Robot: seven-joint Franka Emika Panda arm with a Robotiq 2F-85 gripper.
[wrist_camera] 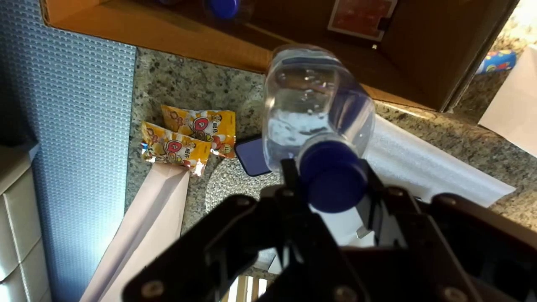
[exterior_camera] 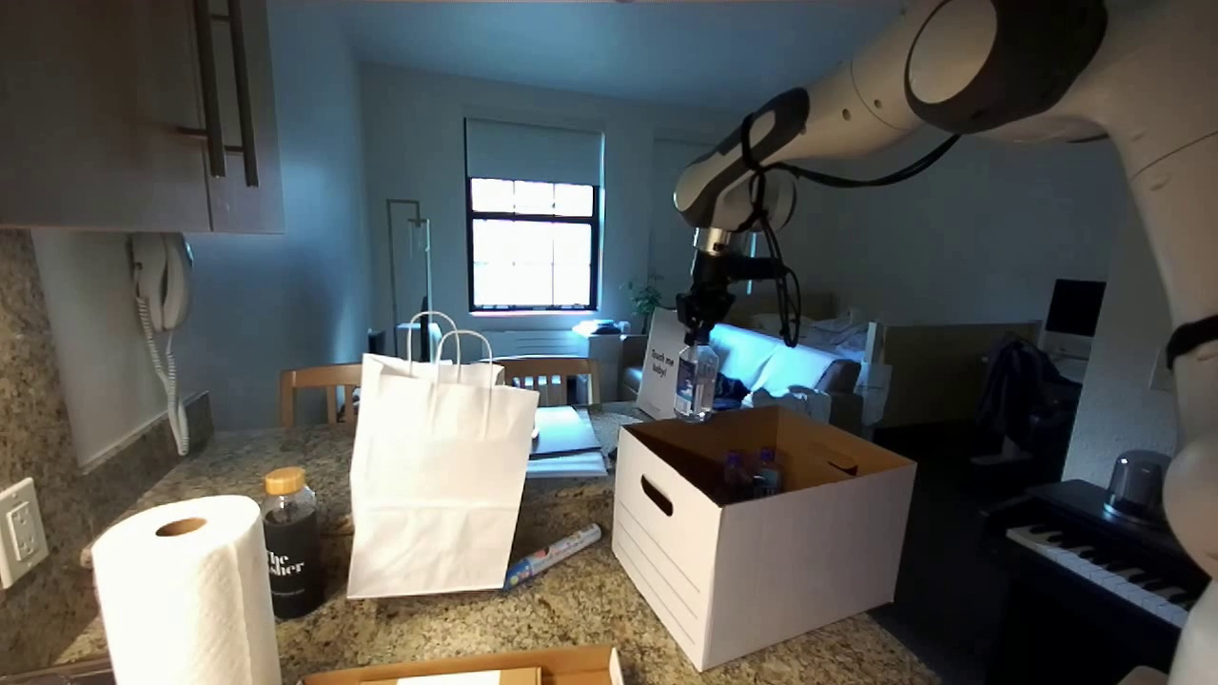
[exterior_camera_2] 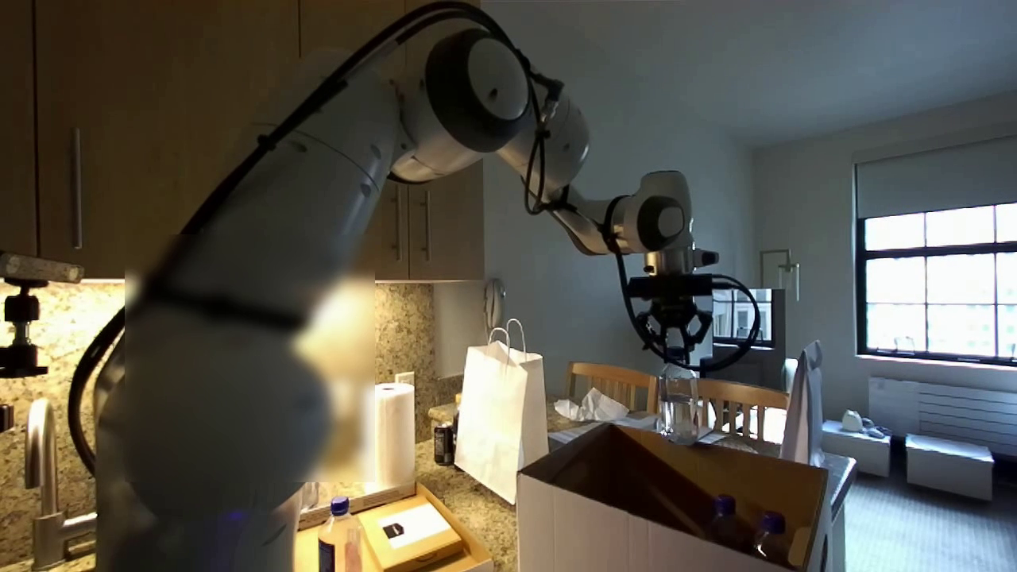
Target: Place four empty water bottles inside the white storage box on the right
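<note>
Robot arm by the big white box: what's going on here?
The gripper holds a clear water bottle by its capped top, hanging near the edge of the white storage box, not yet set inside. Two other bottles with blue caps are already in the box, and a fourth bottle is outside it, seen in an exterior view.

You have a bright window (exterior_camera: 535, 252), its shade (exterior_camera: 535, 150) partly lowered, with dim, bluish walls (exterior_camera: 417, 138) around it, a couch (exterior_camera: 799, 366) and wooden chairs (exterior_camera: 324, 378) beyond the granite counter (exterior_camera: 569, 614). In an exterior view, the stone backsplash (exterior_camera_2: 405, 330) glows warmly beneath your wooden cabinets (exterior_camera_2: 175, 103), and the carpet (exterior_camera_2: 914, 524) is grey-blue.
</note>
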